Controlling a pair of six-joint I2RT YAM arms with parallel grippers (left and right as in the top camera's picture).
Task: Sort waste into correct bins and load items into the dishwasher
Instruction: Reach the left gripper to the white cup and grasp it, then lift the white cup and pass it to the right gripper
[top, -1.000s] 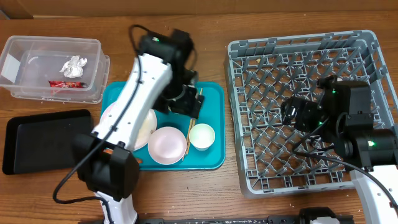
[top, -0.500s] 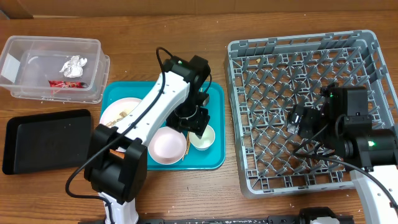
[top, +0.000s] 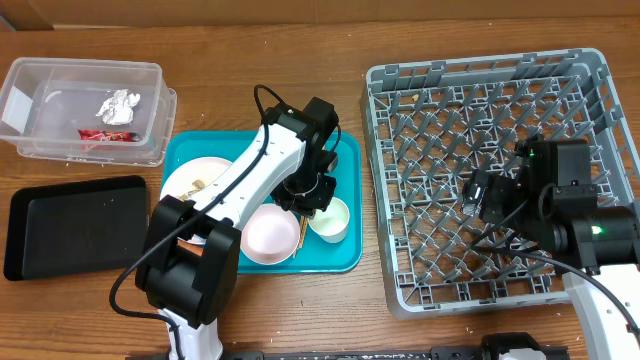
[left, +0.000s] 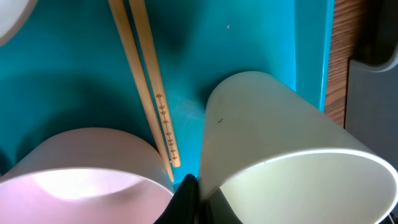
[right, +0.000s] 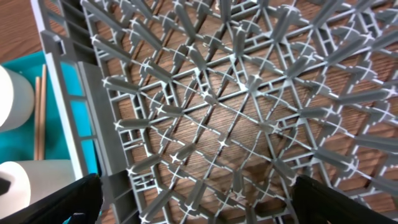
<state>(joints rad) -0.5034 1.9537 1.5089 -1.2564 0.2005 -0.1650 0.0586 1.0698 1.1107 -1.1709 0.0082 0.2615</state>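
Clenching left pincer (left: 199, 199) on rim wall of small white round cup (left: 267, 124), resting on flat teal plastic serving tray (left: 249, 37) beneath pincer. Seeing white round bowl (left: 74, 162) just left of pincer, thin light wooden chopsticks (left: 146, 81) lying ahead, between bowl and cup. Holding right pincer (right: 199, 208) released, grasping nothing, above lattice floor of large square grey plastic dish rack (top: 378, 180).

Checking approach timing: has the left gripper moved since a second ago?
Yes. In the overhead view the left gripper has moved across the teal tray, from its far half toward its near edge, and is now at the small cup.
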